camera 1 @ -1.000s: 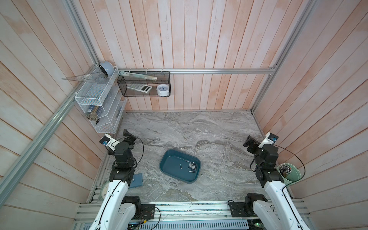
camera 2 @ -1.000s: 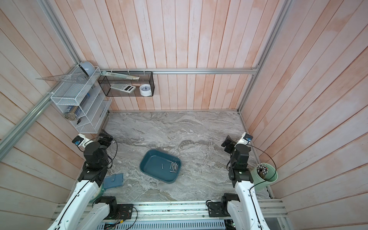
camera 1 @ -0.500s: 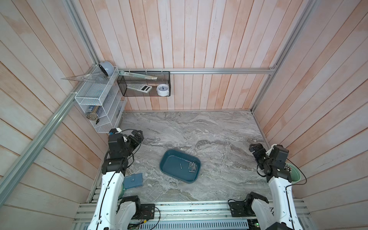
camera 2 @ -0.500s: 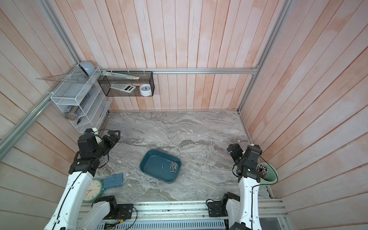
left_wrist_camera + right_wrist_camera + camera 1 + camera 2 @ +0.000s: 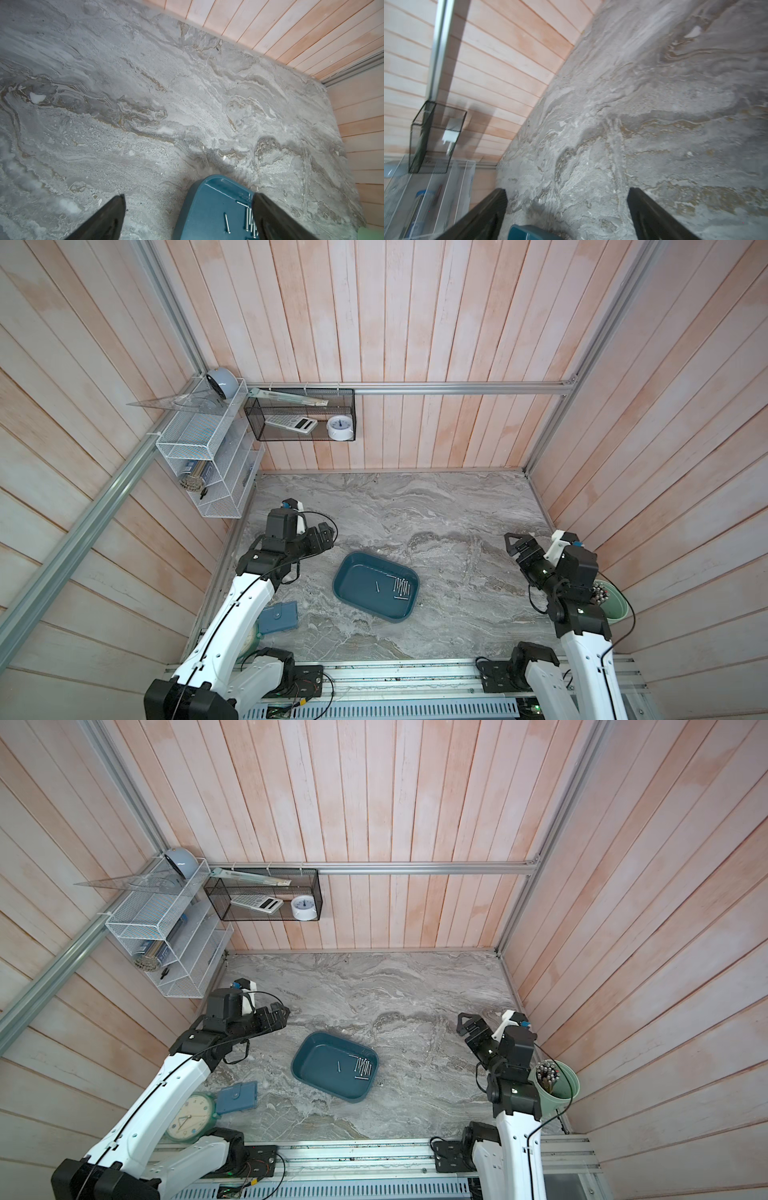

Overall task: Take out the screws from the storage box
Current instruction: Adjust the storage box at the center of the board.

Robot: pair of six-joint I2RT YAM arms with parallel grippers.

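Thin shiny metal screws (image 5: pixel 401 587) lie in the smooth, round-cornered blue box (image 5: pixel 361 585) near the stone-look table's (image 5: pixel 415 506) front edge. The left gripper (image 5: pixel 330 534) and right gripper (image 5: pixel 519 541) have swung inward, both spread wide, holding nothing.

Pale, pinkish wood-plank walls (image 5: pixel 415 323) close the space in on three sides, with aluminium rails (image 5: pixel 457 387) running across the back wall and up the corners. The surface (image 5: pixel 415 506) has a grey marbled stone pattern with brownish veins, and it meets the planks at the back and along both sides. A white wire rack (image 5: pixel 195 435) hangs on the left wall, and a black mesh basket (image 5: pixel 255 425) hangs from the back rail just beside it; the light is soft and even.
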